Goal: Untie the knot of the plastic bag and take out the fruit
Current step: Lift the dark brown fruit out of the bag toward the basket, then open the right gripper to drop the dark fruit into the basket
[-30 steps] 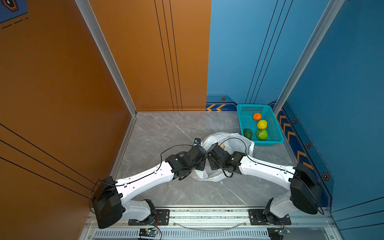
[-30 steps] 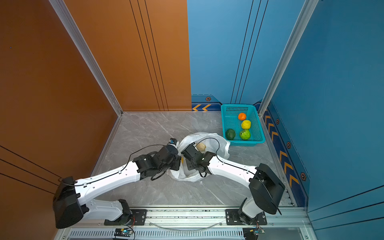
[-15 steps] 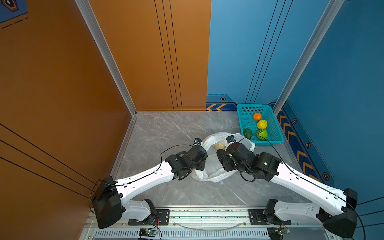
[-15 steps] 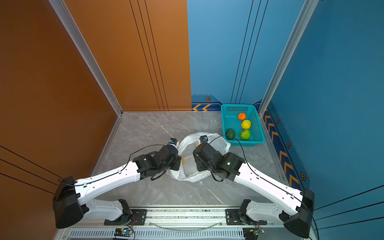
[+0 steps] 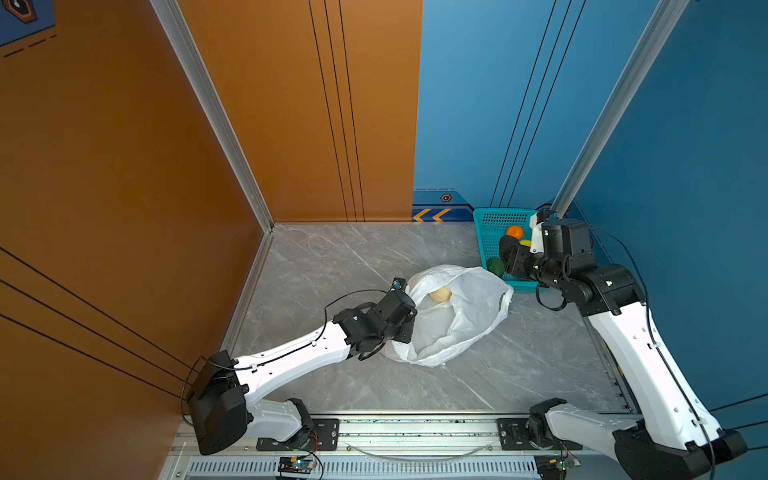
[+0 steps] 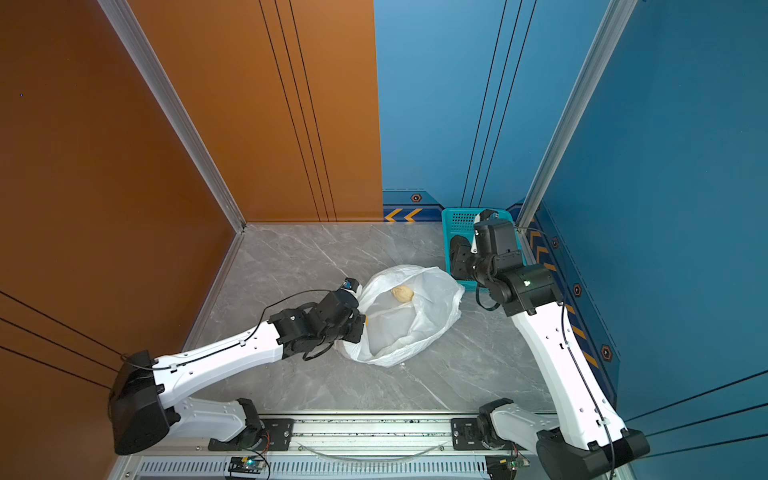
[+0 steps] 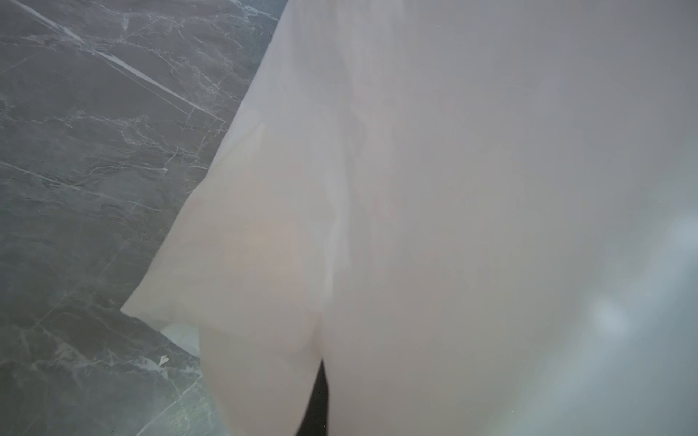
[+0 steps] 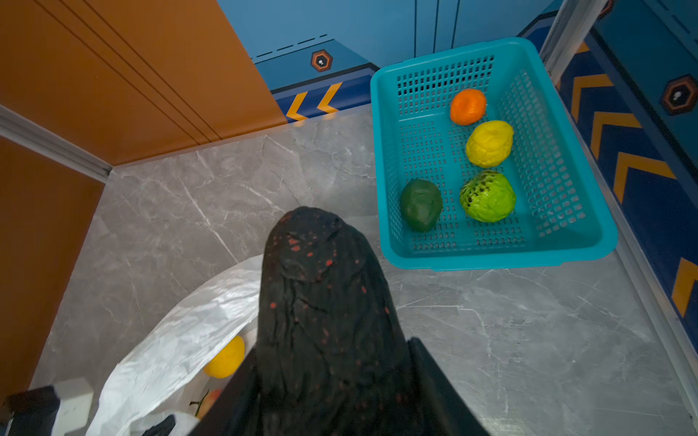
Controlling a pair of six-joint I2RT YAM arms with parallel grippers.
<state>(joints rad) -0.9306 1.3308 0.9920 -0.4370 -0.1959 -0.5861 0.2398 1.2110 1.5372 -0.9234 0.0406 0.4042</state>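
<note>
Carrying time: a near-black, red-speckled toy fruit point(image 8: 321, 294) is clasped in the right gripper point(image 5: 512, 257) and held raised by the near edge of the teal perforated plastic basket point(image 8: 491, 260). Four fruits are already lodged there, so the bare mesh next to the dark green fruit point(image 8: 421, 204) should be aimed for. The jaws are best parted only once the fruit is lowered close to the mesh, so no roll is invited. Meanwhile the thin translucent white plastic bag point(image 5: 461, 316) is pinched at its rim by the closed left gripper point(image 5: 409, 326). No knot is seen, and a cream bumpy fruit point(image 5: 440, 294) is waiting inside.
</note>
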